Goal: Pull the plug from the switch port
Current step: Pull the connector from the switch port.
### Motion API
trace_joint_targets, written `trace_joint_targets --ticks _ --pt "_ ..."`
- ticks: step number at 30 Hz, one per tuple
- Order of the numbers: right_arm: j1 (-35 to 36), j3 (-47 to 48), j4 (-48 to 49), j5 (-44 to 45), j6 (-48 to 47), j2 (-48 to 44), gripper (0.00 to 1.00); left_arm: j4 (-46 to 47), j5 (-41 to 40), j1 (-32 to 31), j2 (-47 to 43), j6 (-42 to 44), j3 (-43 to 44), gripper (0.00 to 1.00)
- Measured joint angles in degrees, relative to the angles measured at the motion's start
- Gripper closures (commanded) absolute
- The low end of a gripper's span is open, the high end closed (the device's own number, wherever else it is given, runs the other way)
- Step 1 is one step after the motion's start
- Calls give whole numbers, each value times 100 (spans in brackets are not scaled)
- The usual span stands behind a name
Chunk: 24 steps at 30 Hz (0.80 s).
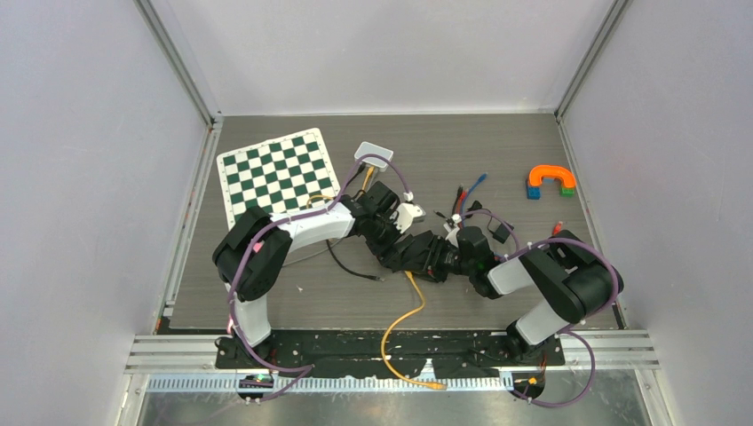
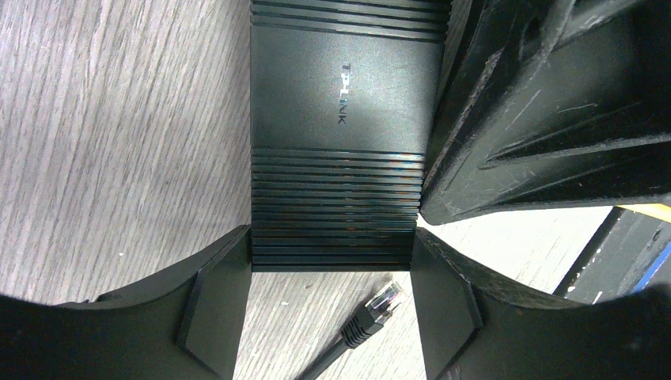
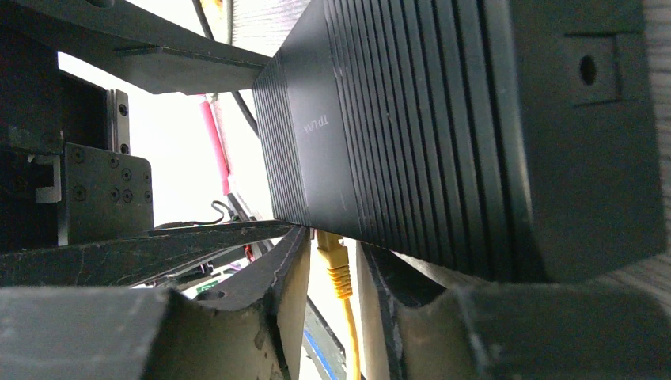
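Note:
The black TP-Link switch [image 1: 415, 252] lies at the table's middle between both arms. In the left wrist view my left gripper [image 2: 332, 247] is shut on the near end of the switch [image 2: 340, 95], one finger on each side. A yellow plug [image 3: 333, 261] sits in a port on the switch [image 3: 396, 127], and its yellow cable [image 1: 404, 324] runs toward the near edge. My right gripper [image 3: 331, 255] is open, with its fingers on either side of the yellow plug and a small gap each side. A loose black plug [image 2: 375, 309] lies on the table between my left fingers.
A green-and-white chessboard [image 1: 278, 175] lies at the back left, with a white box [image 1: 374, 153] beside it. Orange, blue and green blocks [image 1: 550, 180] sit at the back right. Loose red and blue cables [image 1: 471, 191] and a black cable [image 1: 353, 268] lie near the switch.

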Motion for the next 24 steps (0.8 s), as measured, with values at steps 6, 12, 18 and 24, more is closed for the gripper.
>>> trace_joint_targets --ticks 6,12,18,24 --pt "0 0 201 -48 76 138 84 2 -28 2 -11 0 -9 69" --pt "0 0 317 -103 85 210 95 -2 -48 13 -15 2 -11 69" --pt "-2 0 334 -140 7 227 95 4 -63 11 -24 0 -20 69" --pt "-26 -7 420 -210 -186 247 95 2 -107 7 -26 -11 -20 70"
